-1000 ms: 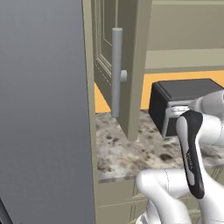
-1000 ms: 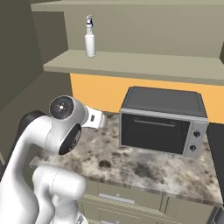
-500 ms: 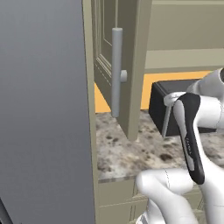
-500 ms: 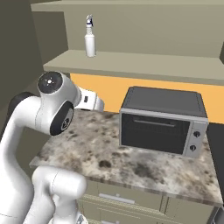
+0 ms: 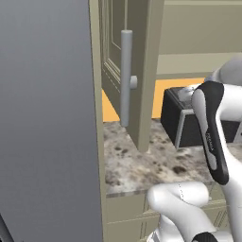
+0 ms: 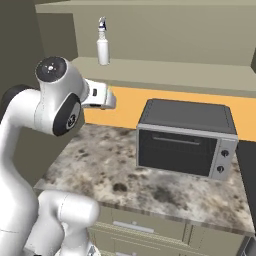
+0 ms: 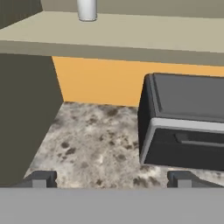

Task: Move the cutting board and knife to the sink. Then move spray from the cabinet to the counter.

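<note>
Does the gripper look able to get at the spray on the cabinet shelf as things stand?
Probably yes. The spray stands alone on the open shelf, the door swung aside. The gripper is open, below shelf level, with nothing between; it needs to rise.

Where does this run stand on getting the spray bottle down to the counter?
Done: the beige-olive cabinet door stands open. In hand: nothing; the open gripper hangs over the speckled marble counter, below the shelf. Left: the small white spray bottle stands on the cabinet shelf, not yet grasped or set down beside the dark toaster oven.

White rounded arm (image 6: 30, 125), dark joints, grey fingers (image 7: 40, 178)
</note>
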You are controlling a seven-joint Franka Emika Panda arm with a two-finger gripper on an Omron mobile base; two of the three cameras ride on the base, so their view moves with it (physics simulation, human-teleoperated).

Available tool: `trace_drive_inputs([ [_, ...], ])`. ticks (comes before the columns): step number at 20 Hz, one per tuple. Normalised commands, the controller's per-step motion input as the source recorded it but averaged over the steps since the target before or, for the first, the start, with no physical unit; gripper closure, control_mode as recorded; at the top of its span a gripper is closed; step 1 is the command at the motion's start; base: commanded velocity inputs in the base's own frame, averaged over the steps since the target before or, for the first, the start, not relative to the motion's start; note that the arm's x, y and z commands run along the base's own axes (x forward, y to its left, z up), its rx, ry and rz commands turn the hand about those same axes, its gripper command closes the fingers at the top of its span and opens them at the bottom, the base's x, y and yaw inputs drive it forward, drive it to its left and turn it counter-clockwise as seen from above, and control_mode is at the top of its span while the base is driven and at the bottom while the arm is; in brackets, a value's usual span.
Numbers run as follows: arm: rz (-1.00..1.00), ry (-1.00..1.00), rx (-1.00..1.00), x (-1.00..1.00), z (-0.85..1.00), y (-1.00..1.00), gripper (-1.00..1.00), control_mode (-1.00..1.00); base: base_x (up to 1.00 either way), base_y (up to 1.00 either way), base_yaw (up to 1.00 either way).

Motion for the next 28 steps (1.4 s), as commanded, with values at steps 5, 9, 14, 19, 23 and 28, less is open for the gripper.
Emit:
trace_drive_inputs([
  [5,0.09,-0.30,-0.02,0.01,0.34,0.06,-1.00,-1.00,0.00,0.00,0.00],
  [9,0.08,-0.38,0.00,0.01,0.30,0.09,-1.00,-1.00,0.00,0.00,0.00],
  [14,0.01,-0.02,0.00,0.06,0.37,0.14,-1.00,-1.00,0.00,0.00,0.00],
  [19,0.00,0.05,0.04,0.19,0.36,0.15,-1.00,-1.00,0.00,0.00,0.00],
  [23,0.00,0.00,0.03,0.33,0.26,0.12,-1.00,-1.00,0.00,0.00,0.00],
  [28,0.00,-0.01,0.07,0.35,0.13,0.11,-1.00,-1.00,0.00,0.00,0.00],
])
